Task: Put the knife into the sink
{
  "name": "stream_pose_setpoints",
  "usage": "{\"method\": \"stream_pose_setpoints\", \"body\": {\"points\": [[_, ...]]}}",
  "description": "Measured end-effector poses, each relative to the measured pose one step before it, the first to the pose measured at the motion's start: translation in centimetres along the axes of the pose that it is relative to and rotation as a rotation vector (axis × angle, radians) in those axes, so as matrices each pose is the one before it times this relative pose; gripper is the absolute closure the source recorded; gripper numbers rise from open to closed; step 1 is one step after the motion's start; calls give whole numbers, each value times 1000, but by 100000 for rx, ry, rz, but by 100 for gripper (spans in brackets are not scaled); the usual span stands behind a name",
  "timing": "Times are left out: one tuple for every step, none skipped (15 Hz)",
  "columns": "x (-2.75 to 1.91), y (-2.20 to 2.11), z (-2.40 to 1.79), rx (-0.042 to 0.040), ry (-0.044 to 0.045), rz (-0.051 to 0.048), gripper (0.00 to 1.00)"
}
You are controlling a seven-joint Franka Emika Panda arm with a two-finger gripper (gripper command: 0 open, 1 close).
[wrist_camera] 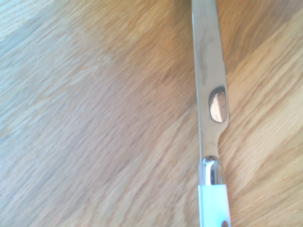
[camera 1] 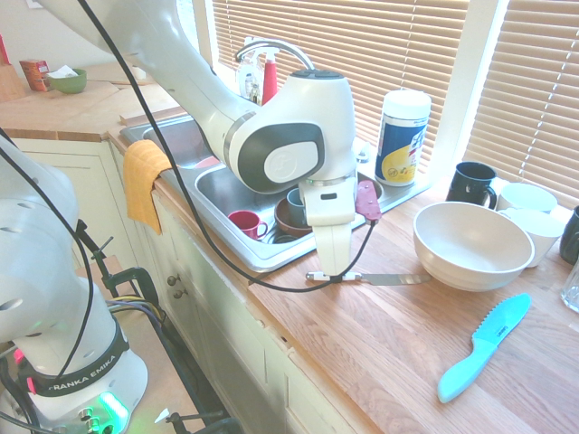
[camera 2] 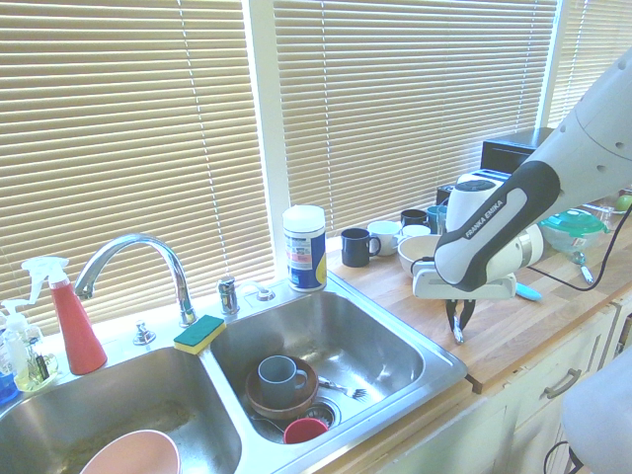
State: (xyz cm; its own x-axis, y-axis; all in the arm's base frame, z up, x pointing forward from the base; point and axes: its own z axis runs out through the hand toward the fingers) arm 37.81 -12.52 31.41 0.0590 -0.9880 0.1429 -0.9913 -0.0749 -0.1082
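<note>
White-handled knife (camera 1: 366, 278) lies flat on the wooden counter (camera 1: 389, 353), just right of the steel sink (camera 1: 217, 194), its blade pointing toward a cream bowl (camera 1: 472, 244). Pointing straight down, the robot's gripper (camera 1: 334, 274) has its fingers pinched narrow on the knife's handle.

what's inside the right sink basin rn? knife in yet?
No knife. The stainless steel sink basin holds a grey mug on a brown bowl, a red cup and a fork. What lies under the bowl is hidden.
</note>
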Motion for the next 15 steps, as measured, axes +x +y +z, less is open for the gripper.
{"method": "stream_pose_setpoints", "body": {"points": [[-127, -135, -420, 626, 23, -314, 100], [-214, -138, -543, 727, 121, -417, 100], [-302, -113, -541, 393, 69, -597, 100], [-441, -145, -498, 290, 11, -959, 100], [-598, -205, -460, 350, -89, -1253, 100], [-691, -215, -380, 148, -146, -1431, 100], [-756, -255, -343, 279, -97, -1421, 100], [-836, -264, -332, 130, 24, -1490, 100], [-897, -308, -391, 453, 156, -1704, 100], [-1010, -348, -450, 605, 271, -1892, 100], [-1103, -321, -466, 266, 386, -2267, 100], [-1168, -303, -484, 66, 409, -2556, 100], [-1204, -244, -474, -339, 322, -2883, 100], [-1225, -315, -481, -223, 357, -3267, 100], [-1208, -665, -705, 250, 626, -3440, 100]]}}
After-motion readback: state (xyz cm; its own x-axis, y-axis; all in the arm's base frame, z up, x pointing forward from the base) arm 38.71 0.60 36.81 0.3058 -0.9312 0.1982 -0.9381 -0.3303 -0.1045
